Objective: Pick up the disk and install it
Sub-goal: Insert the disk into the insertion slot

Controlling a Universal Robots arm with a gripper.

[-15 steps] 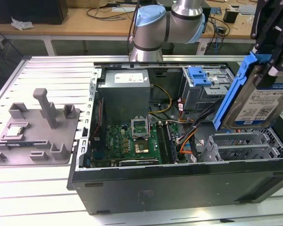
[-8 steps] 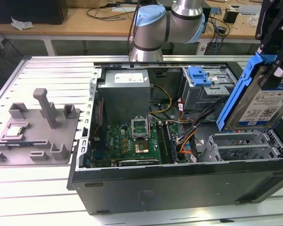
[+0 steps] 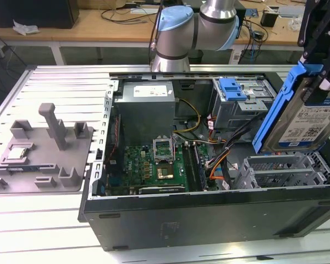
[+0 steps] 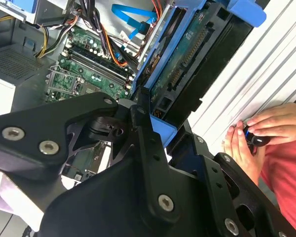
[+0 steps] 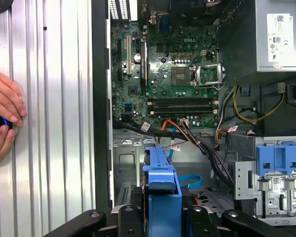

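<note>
So the disk (image 3: 305,118) is clamped tight in the claw (image 3: 319,66) and held up in the air, tilted on edge. It's kept clear above the drive cage end of the open computer case (image 3: 209,220), at the exterior view's right. In the first wrist view the motherboard (image 5: 172,74) can be seen beyond the disk's blue edge. A person's hands (image 5: 2,118) are spotted over the ribbed surface (image 5: 54,98) beside the case.
</note>
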